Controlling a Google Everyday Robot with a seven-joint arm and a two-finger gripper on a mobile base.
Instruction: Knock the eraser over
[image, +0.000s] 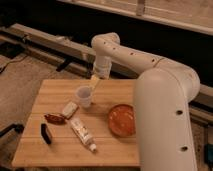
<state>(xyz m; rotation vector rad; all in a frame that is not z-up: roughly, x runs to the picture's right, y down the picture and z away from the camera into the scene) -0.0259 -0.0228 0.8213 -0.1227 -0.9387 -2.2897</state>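
The eraser (46, 133) is a small dark block near the front left of the wooden table (115, 150); I see mostly its black edge. My gripper (94, 81) hangs from the white arm over the far middle of the table, just above and behind a clear plastic cup (84, 95). It is well away from the eraser, which sits to its front left. Nothing shows in the gripper.
A small white packet (70, 108) and a crinkled red-brown wrapper (55, 118) lie between the cup and the eraser. A white tube (82, 133) lies at the front middle. An orange bowl (121, 120) sits right of centre. The arm's big white link (165, 120) covers the table's right side.
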